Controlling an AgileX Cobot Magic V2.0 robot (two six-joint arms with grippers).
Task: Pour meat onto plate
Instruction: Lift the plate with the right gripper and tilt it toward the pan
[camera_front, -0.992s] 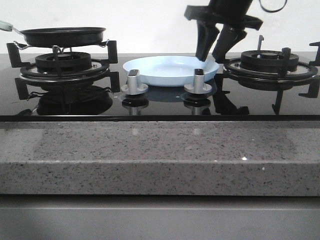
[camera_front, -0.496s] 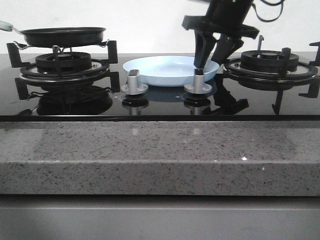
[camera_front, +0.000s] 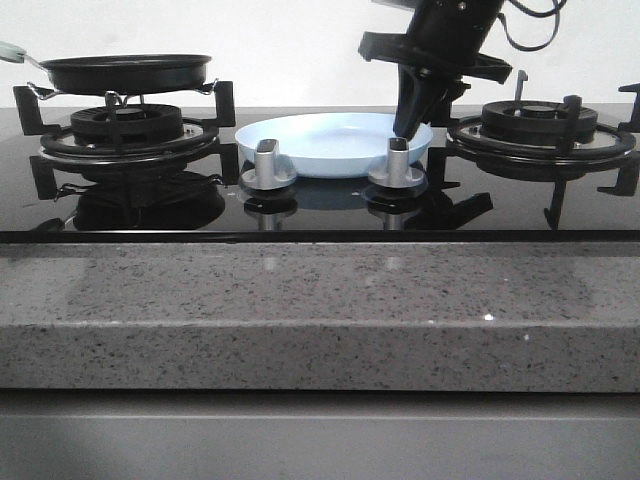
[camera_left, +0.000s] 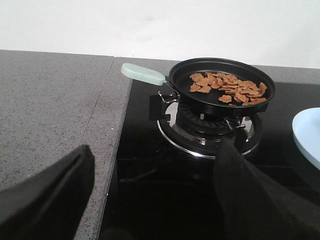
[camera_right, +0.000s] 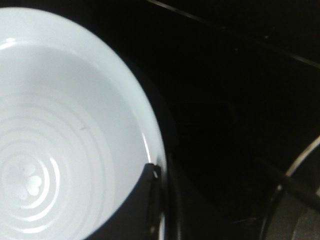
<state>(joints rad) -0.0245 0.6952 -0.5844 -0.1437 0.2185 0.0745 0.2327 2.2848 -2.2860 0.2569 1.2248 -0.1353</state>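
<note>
The meat (camera_left: 231, 88), small orange-brown slices, lies in a black frying pan (camera_left: 186, 95) with a pale green handle (camera_left: 143, 74) on the left burner. In the left wrist view my left gripper (camera_left: 155, 146) hangs open, short of the pan, with nothing between its fingers. The pale blue plate (camera_front: 320, 145) sits on the black glass between the two burners and holds nothing. My right gripper (camera_front: 412, 122) is shut on the plate's right rim. In the right wrist view one finger (camera_right: 142, 205) lies inside the plate (camera_right: 65, 115); the other is hidden against the dark hob.
The frying pan (camera_front: 125, 73) rests on the left burner grate (camera_front: 130, 135). Two silver knobs (camera_front: 267, 165) (camera_front: 397, 163) stand just in front of the plate. The right burner (camera_front: 540, 125) is close beside my right arm. A speckled granite counter edge (camera_front: 320, 310) runs along the front.
My right gripper came down and left onto the plate's right rim and its fingers closed together. The plate has shifted slightly left.
</note>
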